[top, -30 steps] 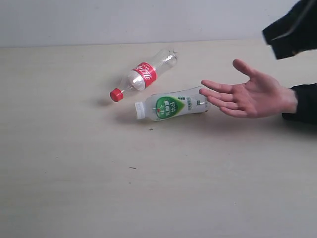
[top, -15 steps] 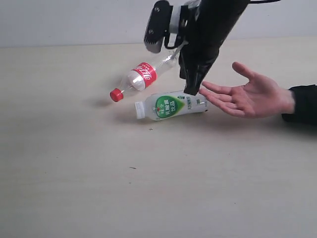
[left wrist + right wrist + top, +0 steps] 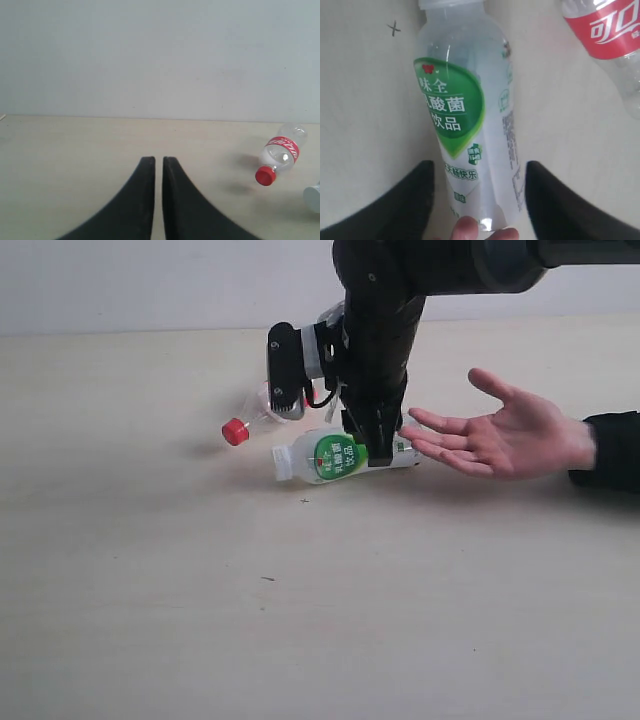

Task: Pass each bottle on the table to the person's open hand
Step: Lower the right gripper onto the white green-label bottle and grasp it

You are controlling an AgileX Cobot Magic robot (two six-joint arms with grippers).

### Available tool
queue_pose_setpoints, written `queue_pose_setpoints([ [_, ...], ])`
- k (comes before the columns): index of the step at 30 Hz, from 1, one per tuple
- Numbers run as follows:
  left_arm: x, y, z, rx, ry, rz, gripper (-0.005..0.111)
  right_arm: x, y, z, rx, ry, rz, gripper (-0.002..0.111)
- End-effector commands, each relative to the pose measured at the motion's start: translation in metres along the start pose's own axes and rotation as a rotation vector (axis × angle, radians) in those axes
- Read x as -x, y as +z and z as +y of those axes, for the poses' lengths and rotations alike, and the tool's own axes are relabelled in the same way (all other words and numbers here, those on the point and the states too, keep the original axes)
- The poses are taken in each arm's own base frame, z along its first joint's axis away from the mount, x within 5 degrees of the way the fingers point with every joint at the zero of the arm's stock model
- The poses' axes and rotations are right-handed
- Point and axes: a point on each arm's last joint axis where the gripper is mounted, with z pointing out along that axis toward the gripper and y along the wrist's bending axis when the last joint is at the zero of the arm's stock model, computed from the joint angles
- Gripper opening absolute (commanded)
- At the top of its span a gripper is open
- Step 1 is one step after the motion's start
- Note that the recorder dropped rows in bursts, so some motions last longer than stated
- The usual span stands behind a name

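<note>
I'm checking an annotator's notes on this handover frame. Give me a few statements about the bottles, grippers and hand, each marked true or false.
1. The white-green bottle lies on its side on the table. True.
2. The right gripper is shut on the red-label bottle. False: it is open, with one finger on each side of the white-green bottle.
3. The person's hand is open, its fingertips near the white-green bottle's base end. True.
4. The left gripper holds a bottle. False: it is shut and holds nothing.
5. The red-label bottle stands upright. False: it lies on its side on the table.
</note>
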Motion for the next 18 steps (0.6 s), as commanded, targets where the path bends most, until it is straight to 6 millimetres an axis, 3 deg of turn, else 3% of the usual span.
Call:
queue_pose_setpoints([
  [1, 0.001, -0.001, 0.000, -0.005, 0.003, -0.011, 0.008, 0.003, 0.000, -0.002, -0.004, 0.017, -0.018, 0.076],
  [6, 0.001, -0.001, 0.000, -0.005, 0.003, -0.011, 0.008, 0.004, 0.008, -0.001, 0.000, 0.022, -0.017, 0.076],
  [18, 0.001, -0.001, 0.000, -0.005, 0.003, -0.011, 0.008, 0.016, 0.052, -0.001, -0.052, -0.005, -0.060, 0.084],
])
